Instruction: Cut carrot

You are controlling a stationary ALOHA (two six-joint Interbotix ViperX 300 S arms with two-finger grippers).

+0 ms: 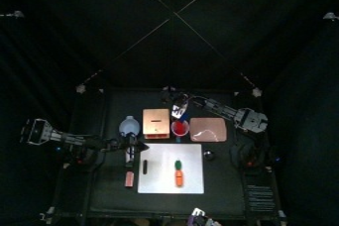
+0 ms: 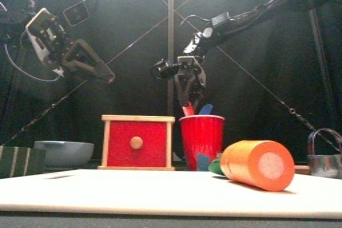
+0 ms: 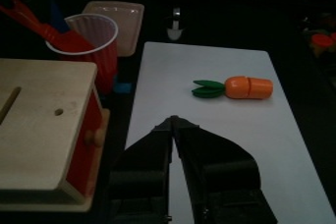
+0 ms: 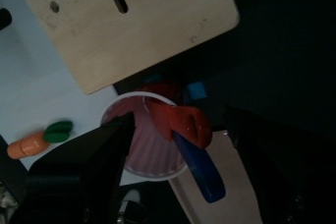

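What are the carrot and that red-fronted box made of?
The carrot looks like smooth moulded plastic: uniform orange, flat cut face, stiff green tuft. Probably a toy. The box looks like pale unfinished wood, faint grain on top, its front painted matte red.

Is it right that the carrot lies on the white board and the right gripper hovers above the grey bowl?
Not quite. The carrot does lie on the white board, but the right gripper hovers above the red cup, not the grey bowl. The right wrist view shows the cup directly beneath it.
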